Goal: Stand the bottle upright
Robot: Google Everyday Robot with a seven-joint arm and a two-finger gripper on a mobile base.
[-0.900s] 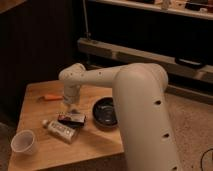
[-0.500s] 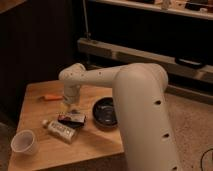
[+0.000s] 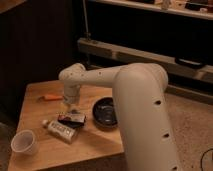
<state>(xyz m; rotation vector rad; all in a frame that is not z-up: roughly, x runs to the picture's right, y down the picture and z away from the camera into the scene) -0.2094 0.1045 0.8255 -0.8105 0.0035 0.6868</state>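
The bottle [image 3: 60, 130] lies on its side on the wooden table [image 3: 95, 145], white cap pointing left, label up. My white arm reaches from the right across the table. My gripper [image 3: 70, 107] hangs from the wrist just above and behind the bottle, over the flat dark box [image 3: 71, 120]. It does not touch the bottle.
A white paper cup [image 3: 24, 142] stands at the table's front left. A dark round bowl [image 3: 106, 112] sits right of the box. An orange object [image 3: 49, 97] lies at the back left. Dark shelving stands behind the table.
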